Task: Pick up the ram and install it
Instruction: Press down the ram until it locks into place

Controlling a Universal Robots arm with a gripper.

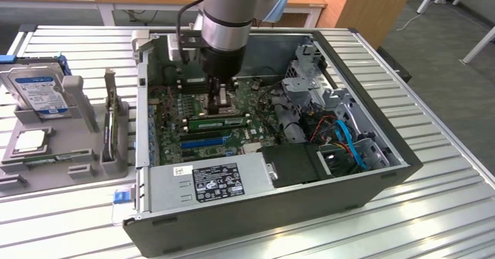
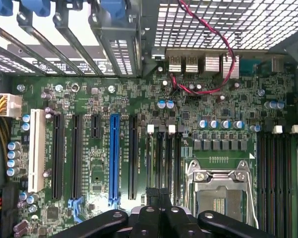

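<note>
The ram [image 1: 219, 120], a narrow green stick with a white label, stands on edge across the motherboard [image 1: 171, 128] inside the open computer case [image 1: 371, 172]. My gripper [image 1: 222, 109] hangs straight down from the arm, directly over the ram's middle and at its top edge. Whether it touches the stick I cannot tell. In the wrist view my gripper [image 2: 158, 194] is shut, its black fingertips [image 2: 152, 193] pressed together over the narrow black memory slots [image 2: 161, 158] with white latches. Nothing shows between the fingertips.
An open processor socket [image 2: 218, 191] lies beside the slots, and a blue expansion slot [image 2: 113, 158] on the other side. The power supply [image 1: 217, 181] fills the case's near end, with cables [image 1: 348, 143] at the exterior view's right. A grey tray [image 1: 77, 131] at the left holds a hard drive [image 1: 43, 91] and a processor chip [image 1: 31, 140].
</note>
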